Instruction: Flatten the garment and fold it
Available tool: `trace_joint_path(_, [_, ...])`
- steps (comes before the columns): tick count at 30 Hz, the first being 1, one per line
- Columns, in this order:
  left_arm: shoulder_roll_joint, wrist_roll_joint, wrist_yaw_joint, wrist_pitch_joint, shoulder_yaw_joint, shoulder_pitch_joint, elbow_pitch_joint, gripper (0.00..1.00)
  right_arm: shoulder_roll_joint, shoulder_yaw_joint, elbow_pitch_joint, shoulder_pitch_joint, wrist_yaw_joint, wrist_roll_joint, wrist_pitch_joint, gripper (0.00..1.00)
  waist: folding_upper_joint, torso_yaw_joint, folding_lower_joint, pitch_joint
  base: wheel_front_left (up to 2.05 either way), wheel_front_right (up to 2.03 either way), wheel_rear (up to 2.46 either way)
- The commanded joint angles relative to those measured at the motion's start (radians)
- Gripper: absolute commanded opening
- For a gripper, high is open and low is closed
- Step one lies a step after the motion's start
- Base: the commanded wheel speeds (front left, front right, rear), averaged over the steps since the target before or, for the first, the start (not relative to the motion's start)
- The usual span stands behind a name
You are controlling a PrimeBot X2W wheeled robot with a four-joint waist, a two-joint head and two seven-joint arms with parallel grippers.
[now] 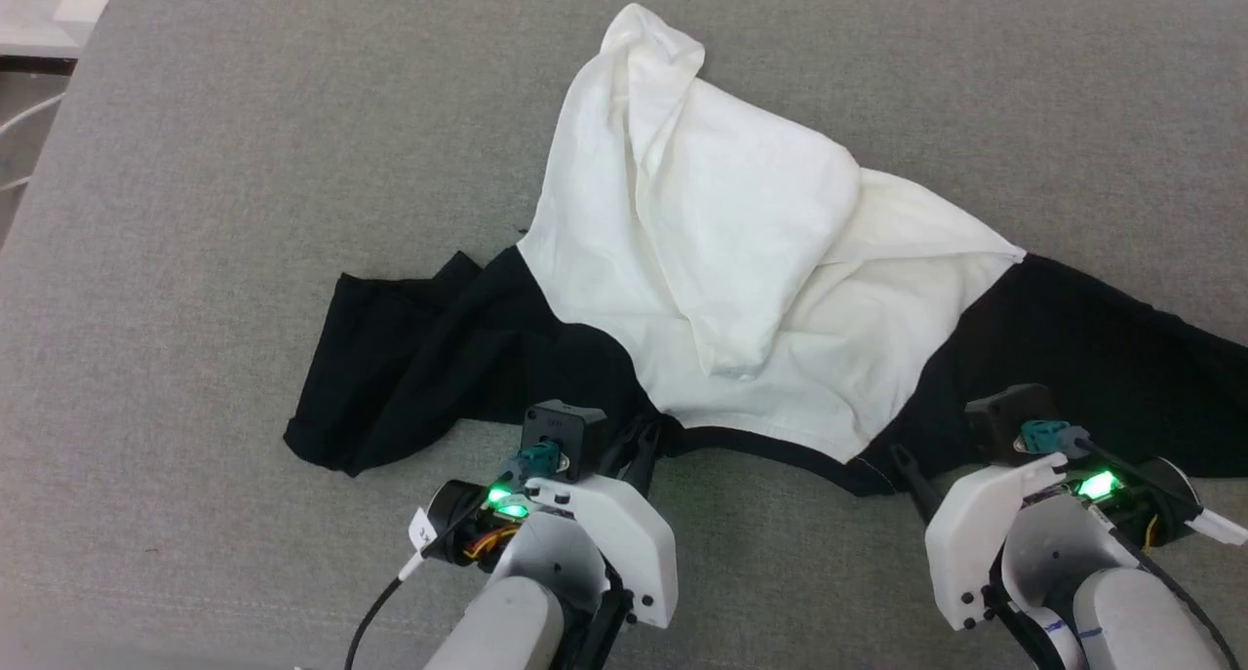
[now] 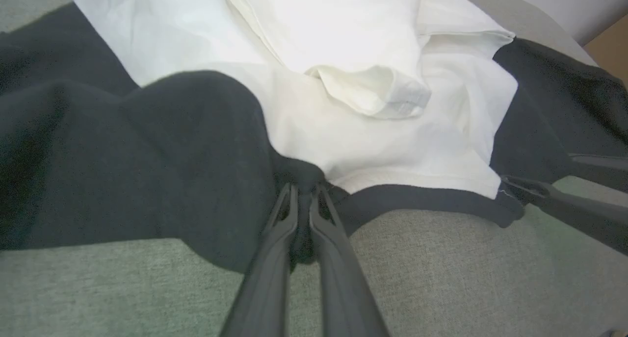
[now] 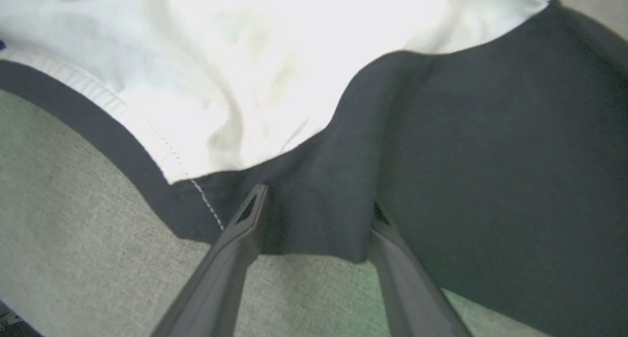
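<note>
The left gripper (image 2: 304, 190) is pinching the garment (image 1: 741, 260): its jaws are pressing together on a nub of black cloth at their tips, where sleeve is meeting neck trim (image 2: 417, 199). The right gripper (image 3: 318, 202) is standing with jaws spread, a flap of black shoulder cloth lying between them, unclamped. Beyond both pairs of tips the white body is bunching, a hem corner flopping back toward the jaws. Farther out it is heaping into a peak, the black sleeves trailing outward on the grey upholstered surface (image 1: 195, 212). I am judging this the flattening step, with grips being taken at the shoulders. The next move is calling for the right jaws to bite that flap, then both arms to draw the cloth taut. No brand is reading out; a white tag (image 1: 421, 529) behind the left jaws is carrying marks too small to read.
</note>
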Motion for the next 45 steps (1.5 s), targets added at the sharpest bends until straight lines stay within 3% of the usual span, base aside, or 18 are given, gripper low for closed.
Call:
trace_joint_path(1, [0.009,-0.01,0.006,-0.005,0.0,-0.015,0.006,0.0,0.002,-0.001,0.01,-0.015,-0.001,-0.005,-0.011,0.0,0.0,0.001,0.0,0.001,0.0,0.0,0.0])
trace_joint_path(12, [0.018,-0.099,-0.006,-0.049,0.06,0.025,-0.028,0.0,0.039,-0.09,0.023,-0.002,-0.001,0.015,-0.095,0.0,0.0,-0.013,0.0,-0.031,0.0,0.0,0.0])
trace_joint_path(18, [0.028,-0.148,-0.017,-0.082,0.108,0.032,-0.137,0.0,0.073,-0.151,-0.042,-0.026,-0.001,0.058,-0.152,0.0,0.0,-0.032,0.0,-0.065,0.0,0.0,0.0])
trace_joint_path(24, [0.046,-0.142,-0.014,-0.075,0.126,-0.013,-0.241,0.0,0.094,-0.132,-0.125,-0.097,-0.001,0.103,-0.155,0.0,0.0,-0.053,0.0,-0.102,0.0,0.0,0.0])
trace_joint_path(31, [0.08,-0.121,-0.022,-0.033,0.136,-0.118,-0.273,0.0,0.094,-0.113,-0.185,-0.229,-0.001,0.136,-0.127,0.0,0.0,-0.075,0.0,-0.155,0.0,0.0,0.0])
trace_joint_path(36, [0.107,-0.144,-0.053,0.048,0.142,-0.219,-0.257,0.0,0.084,-0.107,-0.187,-0.342,-0.001,0.139,-0.097,0.0,0.0,-0.084,0.0,-0.183,0.0,0.0,0.0])
trace_joint_path(41, [0.169,-0.131,-0.092,0.151,0.145,-0.366,-0.219,0.0,0.065,-0.085,-0.136,-0.48,-0.001,0.155,-0.038,0.0,0.0,-0.096,0.0,-0.2,0.0,0.0,0.0])
trace_joint_path(45, [0.186,-0.147,-0.101,0.211,0.17,-0.481,-0.16,0.0,0.054,-0.058,-0.055,-0.592,-0.001,0.168,0.005,0.0,0.0,-0.111,0.0,-0.211,0.0,0.0,0.0])
